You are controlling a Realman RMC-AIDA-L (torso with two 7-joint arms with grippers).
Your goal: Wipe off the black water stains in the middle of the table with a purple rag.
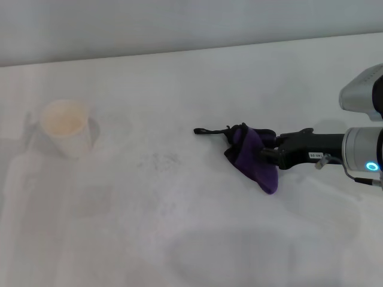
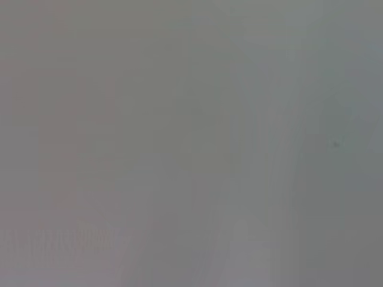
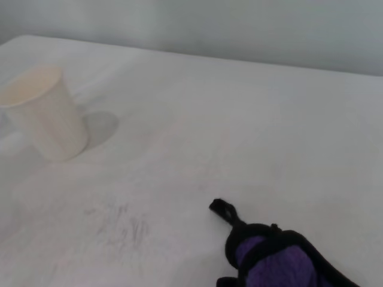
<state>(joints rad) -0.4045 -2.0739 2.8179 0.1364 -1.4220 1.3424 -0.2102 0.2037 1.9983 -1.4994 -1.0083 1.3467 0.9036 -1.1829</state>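
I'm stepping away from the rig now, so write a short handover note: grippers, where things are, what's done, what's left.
Right gripper: letting go of the purple rag, low over the table, right of centre; the rag's black loop strap trails toward the middle.
Left gripper: not in view.
Stains: no dark blot remains, only faint grey streaks mid-table, left of the rag.
Paper cup: upright at the far left.
Done: the wiping, apparently.
Left: finish letting go of the rag, then draw the gripper back.
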